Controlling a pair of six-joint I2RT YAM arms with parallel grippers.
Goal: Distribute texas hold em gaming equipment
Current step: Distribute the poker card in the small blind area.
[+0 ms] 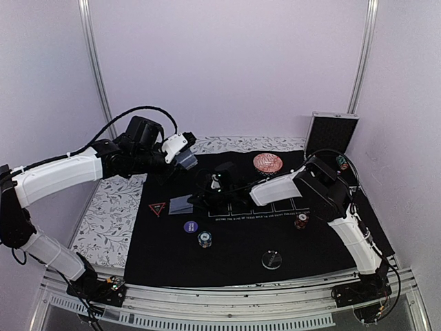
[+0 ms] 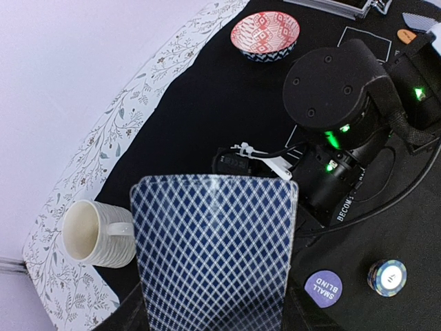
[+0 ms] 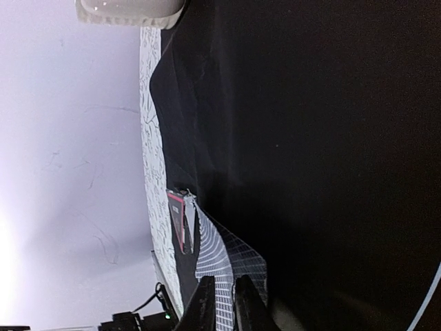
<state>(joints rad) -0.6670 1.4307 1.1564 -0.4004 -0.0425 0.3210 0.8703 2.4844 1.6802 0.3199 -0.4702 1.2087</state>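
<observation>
**Deck of cards** (image 2: 213,248): blue lattice backs, filling the lower centre of the left wrist view. It is held off the table by the left fingers (image 1: 180,154), which are closed on it. In the top view it sits above the upper left part of the black mat (image 1: 234,258).

**Single card** (image 3: 224,265): lattice back up, flat on the mat at left of centre in the top view. The right fingers (image 3: 205,303) stand directly over its near edge with only a narrow slit between them, and the card shows through that slit. Whether they pinch it cannot be told.

**Red-edged triangle** (image 1: 157,208): on the mat just left of the single card.

**Purple disc** (image 2: 322,288): marked "SMALL BLIND", lower right of the left wrist view, below the single card in the top view.

**Chip stack** (image 2: 386,277): striped, just beside the purple disc.

**Second chip stack** (image 1: 301,222): right side of the mat, near the right arm.

**Clear disc** (image 1: 271,259): lower right of the mat, well apart from both sets of fingers.

**Cream mug** (image 2: 96,234): on the floral cloth (image 1: 103,221) at the mat's left edge.

**Red patterned bowl** (image 1: 267,162): upper centre of the mat.
</observation>
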